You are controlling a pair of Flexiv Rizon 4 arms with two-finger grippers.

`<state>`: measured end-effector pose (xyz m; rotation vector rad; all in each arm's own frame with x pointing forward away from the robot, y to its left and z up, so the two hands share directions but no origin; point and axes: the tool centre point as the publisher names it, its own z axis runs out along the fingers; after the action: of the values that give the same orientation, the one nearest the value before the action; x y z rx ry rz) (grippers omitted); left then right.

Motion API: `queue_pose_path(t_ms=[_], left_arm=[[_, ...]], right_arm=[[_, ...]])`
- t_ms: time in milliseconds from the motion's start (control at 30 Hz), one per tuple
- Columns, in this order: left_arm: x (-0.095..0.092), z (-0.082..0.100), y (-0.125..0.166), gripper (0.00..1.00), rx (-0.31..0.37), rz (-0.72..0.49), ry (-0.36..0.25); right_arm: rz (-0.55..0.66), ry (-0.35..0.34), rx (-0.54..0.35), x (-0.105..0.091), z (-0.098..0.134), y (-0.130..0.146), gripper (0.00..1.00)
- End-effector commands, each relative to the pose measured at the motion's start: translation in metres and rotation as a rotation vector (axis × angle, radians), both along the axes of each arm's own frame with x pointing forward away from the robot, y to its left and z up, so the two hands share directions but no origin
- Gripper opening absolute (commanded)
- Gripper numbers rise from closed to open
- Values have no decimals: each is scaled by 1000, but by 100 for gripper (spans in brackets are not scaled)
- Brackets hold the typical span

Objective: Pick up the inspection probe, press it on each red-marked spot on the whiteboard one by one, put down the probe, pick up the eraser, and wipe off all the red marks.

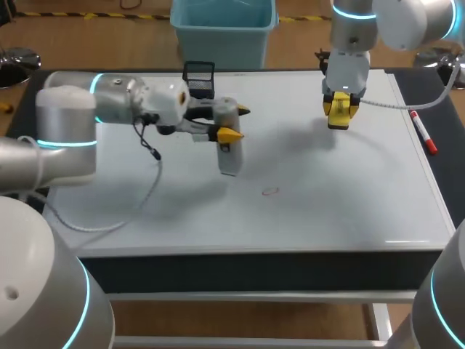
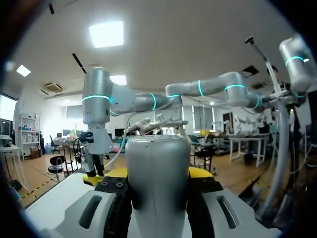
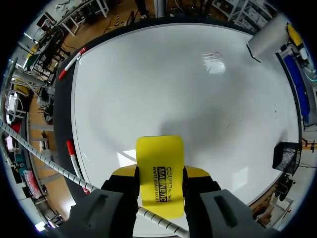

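My left gripper hangs over the left middle of the whiteboard, shut on the grey, cylinder-shaped inspection probe, which points down above the board. In the left wrist view the probe fills the gap between the yellow-tipped fingers. A faint red ring mark lies to the right of the probe and nearer the front edge; it also shows as a red mark in the right wrist view. At the back right, my right gripper is shut on the yellow eraser, held above the board.
A red-capped marker lies along the board's right edge. A black mesh basket stands at the back, behind my left gripper. A white cable trails from my right wrist.
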<state>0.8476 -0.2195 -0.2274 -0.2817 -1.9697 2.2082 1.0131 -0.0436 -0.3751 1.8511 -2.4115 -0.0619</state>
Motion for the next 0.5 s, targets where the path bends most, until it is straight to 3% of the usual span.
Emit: queue_pose_path(t_ms=[33,500], left_arm=[[5,-4,-25,0,-5,-77,8],[-9,-18,-63,0,3,-194,66]], right_arm=[[3,1,-2,1,1,-1,0],[3,1,-2,1,1,-1,0]])
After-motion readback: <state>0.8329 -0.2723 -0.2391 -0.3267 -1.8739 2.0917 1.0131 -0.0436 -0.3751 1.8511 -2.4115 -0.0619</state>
